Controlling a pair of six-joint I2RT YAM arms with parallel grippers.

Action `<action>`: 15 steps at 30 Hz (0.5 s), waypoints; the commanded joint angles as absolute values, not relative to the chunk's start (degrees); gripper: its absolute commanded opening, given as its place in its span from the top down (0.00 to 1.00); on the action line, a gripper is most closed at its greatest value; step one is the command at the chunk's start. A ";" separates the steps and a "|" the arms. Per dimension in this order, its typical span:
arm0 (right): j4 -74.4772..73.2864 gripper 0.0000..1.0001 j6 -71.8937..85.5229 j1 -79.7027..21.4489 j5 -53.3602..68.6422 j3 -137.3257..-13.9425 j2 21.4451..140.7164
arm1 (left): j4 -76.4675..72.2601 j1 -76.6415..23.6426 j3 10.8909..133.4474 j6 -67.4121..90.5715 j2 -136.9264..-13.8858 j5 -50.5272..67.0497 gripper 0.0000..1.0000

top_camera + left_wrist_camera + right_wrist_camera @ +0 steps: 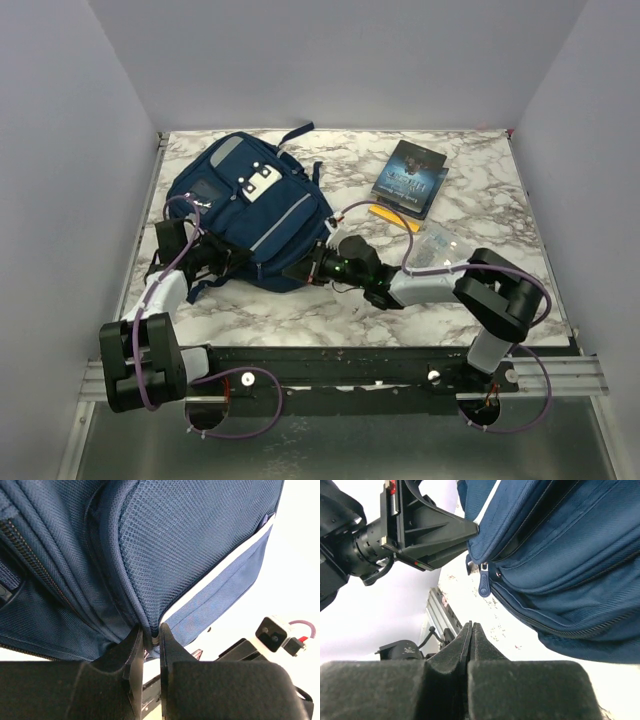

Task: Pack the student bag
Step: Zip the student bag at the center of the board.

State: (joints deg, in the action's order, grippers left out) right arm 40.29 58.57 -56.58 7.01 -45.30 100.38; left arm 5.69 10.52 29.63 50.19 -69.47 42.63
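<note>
The student bag (250, 205), navy with pale grey stripes and white clips, lies at the back left of the marble table. My left gripper (238, 262) is at the bag's near edge. In the left wrist view it (151, 636) is shut on a fold of the bag's fabric (190, 545) at a seam. My right gripper (297, 270) points left at the bag's near right corner. In the right wrist view it (471, 626) is shut and empty, just below a blue zipper pull (484, 584) on the bag (560, 555). The left gripper (427, 527) shows there too.
A dark book (411, 177) lies at the back right, with a yellow flat item (392, 215) at its near edge. A clear plastic pouch (436, 245) lies by the right arm's forearm. Grey walls stand on three sides. A metal rail (350, 365) runs along the near edge.
</note>
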 commanded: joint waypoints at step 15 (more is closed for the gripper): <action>3.31 0.47 37.80 -68.50 -21.28 -72.17 105.58 | 10.59 11.54 32.54 50.10 -69.06 50.12 1.00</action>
